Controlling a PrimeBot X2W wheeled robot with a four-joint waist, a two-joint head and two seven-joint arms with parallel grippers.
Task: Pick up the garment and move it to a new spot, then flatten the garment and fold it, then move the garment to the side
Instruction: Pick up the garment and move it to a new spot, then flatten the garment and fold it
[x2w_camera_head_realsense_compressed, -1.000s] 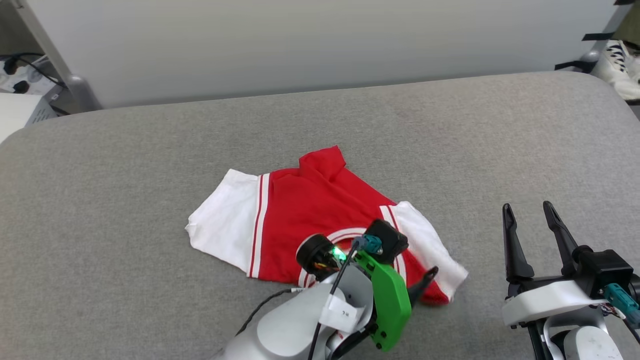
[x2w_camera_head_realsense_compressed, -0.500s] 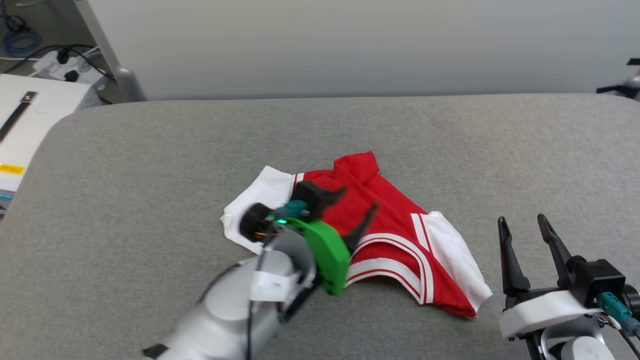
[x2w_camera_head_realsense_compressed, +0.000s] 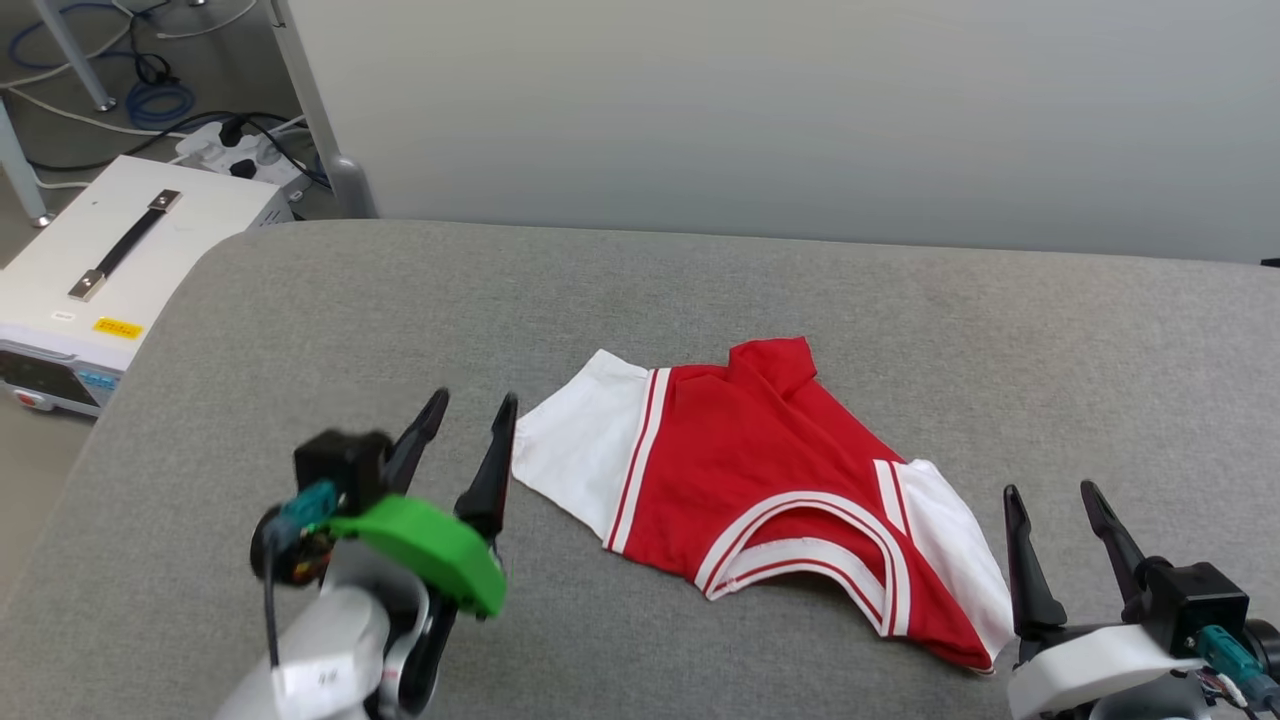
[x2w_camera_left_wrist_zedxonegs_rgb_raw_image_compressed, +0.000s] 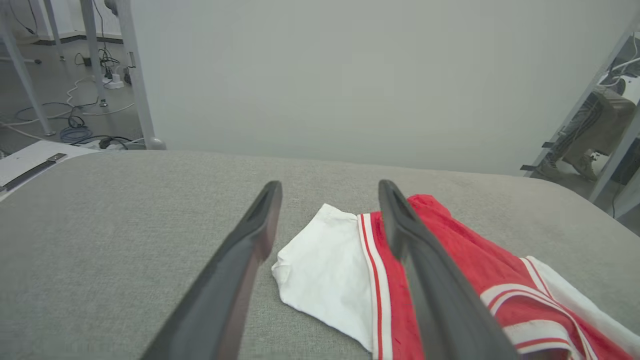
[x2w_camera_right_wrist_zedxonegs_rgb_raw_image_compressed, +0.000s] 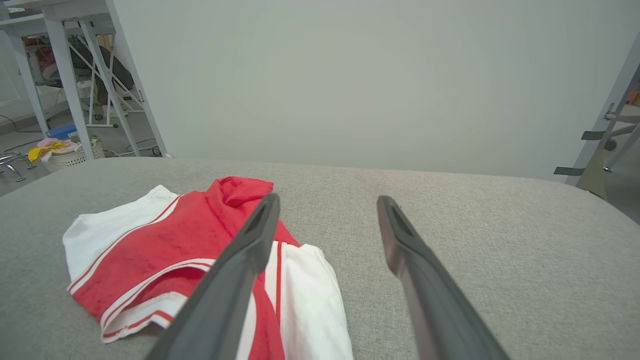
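Note:
The garment (x2w_camera_head_realsense_compressed: 760, 470), red with white sleeves and striped trim, lies loosely spread on the grey padded table (x2w_camera_head_realsense_compressed: 700, 290). It also shows in the left wrist view, the garment (x2w_camera_left_wrist_zedxonegs_rgb_raw_image_compressed: 450, 270), and in the right wrist view, the garment (x2w_camera_right_wrist_zedxonegs_rgb_raw_image_compressed: 165, 245). My left gripper (x2w_camera_head_realsense_compressed: 468, 412) stands open just left of its white sleeve, apart from the cloth, holding nothing. My left gripper (x2w_camera_left_wrist_zedxonegs_rgb_raw_image_compressed: 327, 187) frames that sleeve. At the lower right my right gripper (x2w_camera_head_realsense_compressed: 1050, 492) is open and empty, close to the other white sleeve. My right gripper (x2w_camera_right_wrist_zedxonegs_rgb_raw_image_compressed: 325, 200) points over bare table.
A white equipment case (x2w_camera_head_realsense_compressed: 110, 270) with a black handle sits on the floor beyond the table's left edge, with cables (x2w_camera_head_realsense_compressed: 150, 90) and metal legs (x2w_camera_head_realsense_compressed: 320, 120) behind. A pale wall (x2w_camera_head_realsense_compressed: 800, 110) backs the table. A laundry basket (x2w_camera_right_wrist_zedxonegs_rgb_raw_image_compressed: 65, 155) stands on the floor.
My left gripper has lifted off the garment and drawn back to its left, open. The camera has turned left, shifting the whole picture right. The right gripper has moved a little closer to the garment.

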